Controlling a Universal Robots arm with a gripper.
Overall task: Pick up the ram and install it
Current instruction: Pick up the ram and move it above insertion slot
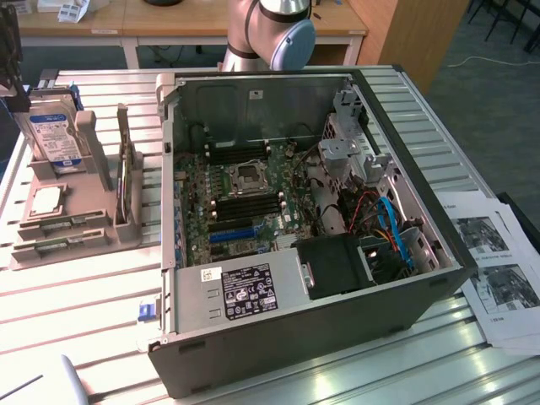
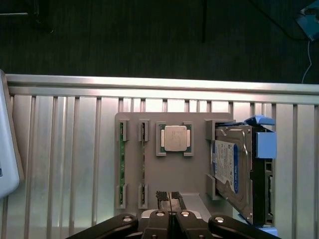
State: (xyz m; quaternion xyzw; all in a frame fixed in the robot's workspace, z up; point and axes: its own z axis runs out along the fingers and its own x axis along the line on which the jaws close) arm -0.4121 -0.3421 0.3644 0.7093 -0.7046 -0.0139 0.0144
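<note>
Ram (image 2: 121, 164) sitting on edge in end slot of gray holder (image 2: 194, 174) — slot farthest from hard drive (image 2: 232, 169), CPU (image 2: 175, 138) lying between. Gripper (image 2: 169, 196) hovering over holder's edge, fingers pressing together, gripping nothing. Open PC case (image 1: 295, 321) lying near holder on slatted table (image 1: 84, 321).

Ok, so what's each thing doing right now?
ram: on edge in the gray holder, not picked up.
gripper: shut, above the holder.
hard drive: leaning upright in the holder.
processor chip: lying flat in its pocket.
computer case: on its side, open.
</note>
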